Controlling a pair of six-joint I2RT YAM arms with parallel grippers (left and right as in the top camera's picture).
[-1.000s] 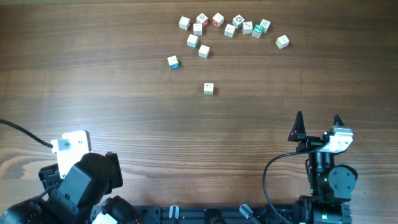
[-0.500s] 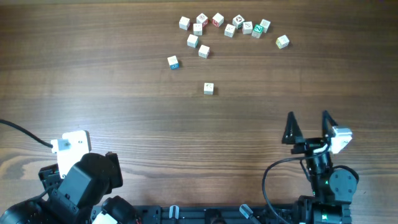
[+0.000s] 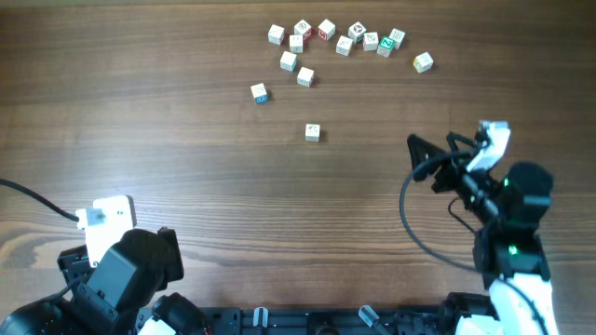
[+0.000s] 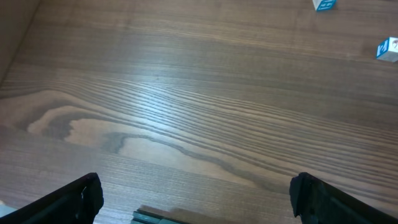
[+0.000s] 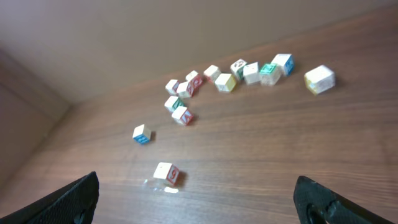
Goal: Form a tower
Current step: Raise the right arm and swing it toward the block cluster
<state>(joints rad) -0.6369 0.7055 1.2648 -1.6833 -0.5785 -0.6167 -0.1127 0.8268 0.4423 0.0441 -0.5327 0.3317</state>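
Observation:
No tower is in view; several small whitish cubes lie singly on the wooden table (image 3: pixel 168 121). Most are bunched at the far edge (image 3: pixel 345 39), one of them marked green (image 3: pixel 386 44). One cube (image 3: pixel 312 133) sits alone nearer to me, showing a red mark (image 5: pixel 167 173) in the right wrist view. A blue-marked cube (image 3: pixel 260 92) lies to its left. My right gripper (image 3: pixel 432 146) is open and empty, raised right of the lone cube and pointing towards it (image 5: pixel 199 200). My left gripper (image 4: pixel 198 200) is open over bare wood, with the arm folded at the near left.
A yellowish cube (image 3: pixel 423 62) lies apart at the right end of the bunch. Two blue-marked cubes (image 4: pixel 387 48) show at the top right of the left wrist view. A black cable (image 3: pixel 37 200) runs in from the left edge.
My right arm has risen from its rest at the near edge and swung forward and leftwards towards the cubes, jaws still wide. The left arm and the cubes have not moved.

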